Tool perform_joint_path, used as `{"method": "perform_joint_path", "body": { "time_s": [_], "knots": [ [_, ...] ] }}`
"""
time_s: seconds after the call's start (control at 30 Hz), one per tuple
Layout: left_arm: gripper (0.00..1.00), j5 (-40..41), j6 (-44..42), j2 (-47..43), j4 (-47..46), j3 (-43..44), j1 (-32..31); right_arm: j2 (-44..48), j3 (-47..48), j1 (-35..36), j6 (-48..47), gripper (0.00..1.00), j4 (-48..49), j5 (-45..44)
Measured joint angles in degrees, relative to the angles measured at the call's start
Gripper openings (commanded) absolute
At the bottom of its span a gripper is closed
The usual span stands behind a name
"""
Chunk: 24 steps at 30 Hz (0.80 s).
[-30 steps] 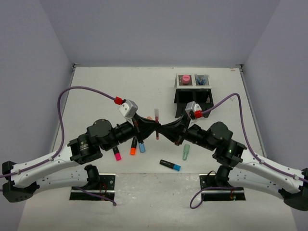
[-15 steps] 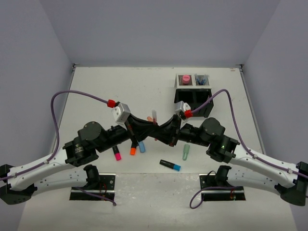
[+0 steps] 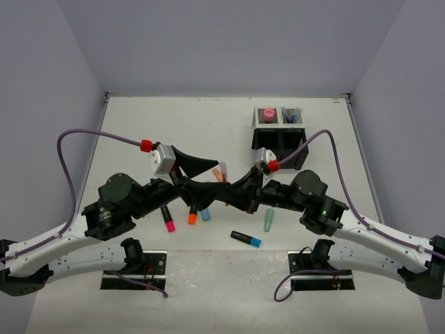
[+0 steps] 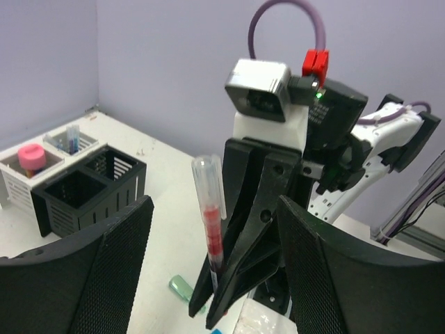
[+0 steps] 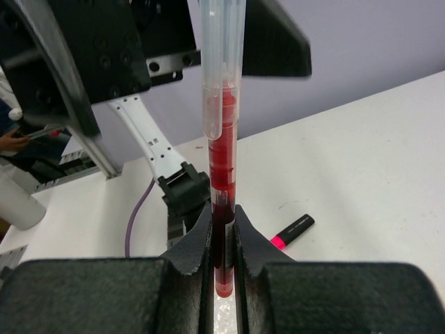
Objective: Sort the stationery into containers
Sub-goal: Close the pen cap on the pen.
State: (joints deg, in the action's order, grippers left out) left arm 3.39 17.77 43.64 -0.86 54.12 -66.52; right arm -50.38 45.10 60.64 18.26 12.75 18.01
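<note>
A thin red pen (image 5: 222, 174) stands upright, and my right gripper (image 5: 222, 240) is shut on its lower end. In the left wrist view the same red pen (image 4: 211, 229) stands between the wide-apart fingers of my open left gripper (image 4: 212, 209), which does not touch it. Both grippers meet at mid-table, the left gripper (image 3: 217, 179) facing the right gripper (image 3: 231, 196). The black mesh organizer (image 3: 278, 142) sits at the back right. A pink glue stick (image 3: 268, 113) and blue pens (image 3: 292, 116) are in its pale rear compartments.
On the table below the grippers lie a pink highlighter (image 3: 169, 221), an orange one (image 3: 192, 217), a blue one (image 3: 205, 213), a mint one (image 3: 268, 221) and a black marker with a blue cap (image 3: 247, 239). Purple cables arc over both arms.
My left gripper has opened and let go of the red pen, and the left arm has moved mostly upward. The right gripper stays shut on the pen.
</note>
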Motion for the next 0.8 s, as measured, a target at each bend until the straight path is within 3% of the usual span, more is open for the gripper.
{"method": "perform_joint_path", "body": {
  "time_s": [0.3,0.4,0.6,0.8],
  "knots": [
    [0.56,-4.78,-1.77,-1.55,-2.5,2.95,0.0,0.05,0.0,-0.07,-1.53,0.0,-1.51,12.04],
    [0.47,-7.91,-1.97,-0.53,-3.15,3.76,0.0,0.05,0.0,-0.07,-1.93,0.0,-1.63,15.21],
    [0.41,-14.84,-2.11,1.79,-3.87,3.81,0.0,0.07,0.02,-0.07,-2.32,0.0,-2.01,17.28],
    [0.28,-17.85,-2.17,2.53,-4.3,3.79,0.02,0.23,0.12,-0.05,-2.56,0.0,-2.14,17.77]
  ]
}}
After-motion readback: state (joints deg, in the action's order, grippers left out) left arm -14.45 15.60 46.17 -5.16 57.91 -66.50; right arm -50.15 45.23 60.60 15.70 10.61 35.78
